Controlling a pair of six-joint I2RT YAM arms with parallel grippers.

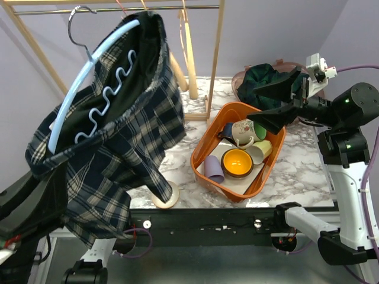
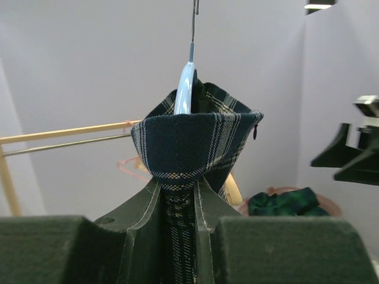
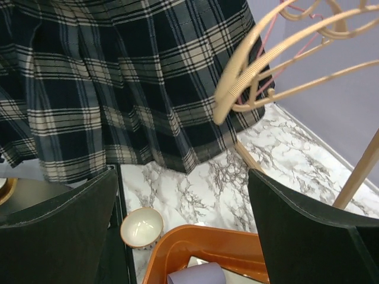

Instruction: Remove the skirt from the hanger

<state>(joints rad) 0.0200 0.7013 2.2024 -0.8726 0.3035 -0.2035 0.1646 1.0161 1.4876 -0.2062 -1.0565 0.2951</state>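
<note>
- Now, nearest the bases, the left fingers (image 2: 136, 231) are closed on a fold of the plaid skirt (image 2: 198, 148). The cloth is pinched flat between them and rises straight up from the grip.
- Just above that grip the waistband wraps the light-blue hanger (image 2: 187, 89), so the skirt is not yet off. It hangs in the air at the left side of the surface (image 1: 296, 171), its lower folds hiding the left arm.
- From above, the hanger's long axis slants from near-left to far-right. I cannot tell whether its metal hook rests on the rail of the wooden rack (image 1: 216, 59).
- Farther right, the right fingers (image 1: 275, 115) stand wide apart and hold nothing. They hover over the orange basket (image 1: 201, 160) and point left toward the skirt.
- As a judgement, the coming move turns on that gap. Of the 2 arms only the right is free, the skirt lies well to its left, and the hanger's far-right end is the part nearest it.
</note>
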